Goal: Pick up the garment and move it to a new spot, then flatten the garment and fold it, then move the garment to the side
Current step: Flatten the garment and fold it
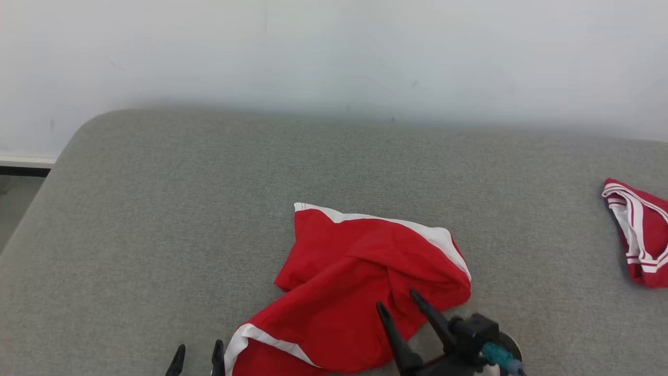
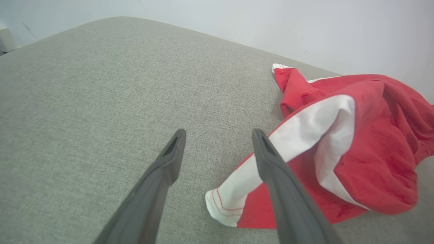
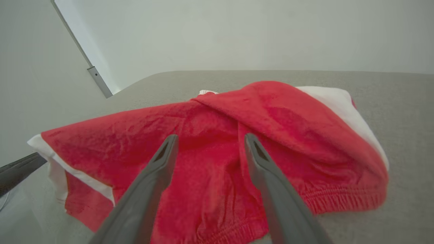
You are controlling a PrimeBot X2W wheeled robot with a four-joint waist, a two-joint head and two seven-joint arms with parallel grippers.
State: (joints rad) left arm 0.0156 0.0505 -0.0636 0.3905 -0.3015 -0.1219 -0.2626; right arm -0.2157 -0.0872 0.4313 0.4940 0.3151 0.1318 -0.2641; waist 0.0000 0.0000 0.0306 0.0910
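My left gripper (image 1: 199, 345) stands open. Its two dark fingers are apart above the bare grey woven fabric surface (image 1: 156, 219), and nothing is between them. My right gripper (image 1: 395, 298) is open too: its fingers are spread wide over the cloth, and no fold is pinched between them.

The crumpled red cloth garment with white bands (image 1: 344, 271) lies on the surface at the near middle, in front of me. It is bunched, not flat. One white band runs along its far edge. Another crosses its near left corner, just beside my left gripper. In the left wrist view this corner lies next to one finger; I cannot tell if they touch. In the right wrist view a gathered elastic hem shows at the near edge of the garment, below my fingers.

A smaller red garment with thin white stripes (image 1: 639, 235) lies well apart, at the right edge of the surface. Behind the surface stands a plain white wall (image 1: 334, 52).
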